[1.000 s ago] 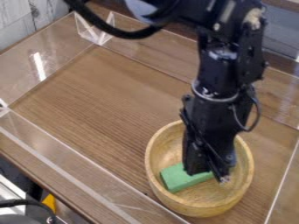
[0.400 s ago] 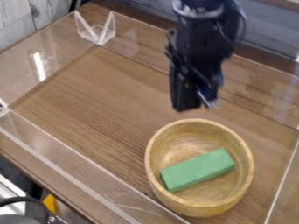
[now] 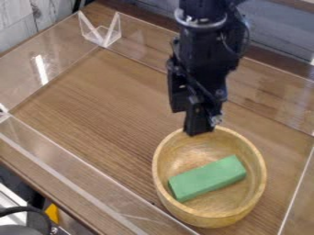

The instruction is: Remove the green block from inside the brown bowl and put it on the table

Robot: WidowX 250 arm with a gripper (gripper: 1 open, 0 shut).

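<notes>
Green block lies flat inside brown bowl; nothing moved out to table yet. Gripper hangs above bowl, released, empty. Whole removal remains.

From my remote station I count one green block, lying inside one brown bowl near the table's front right corner. There is one table, and I count one robot arm with one gripper above it. Along the table's edges I count four clear acrylic walls in view: left, front, back and right.
</notes>
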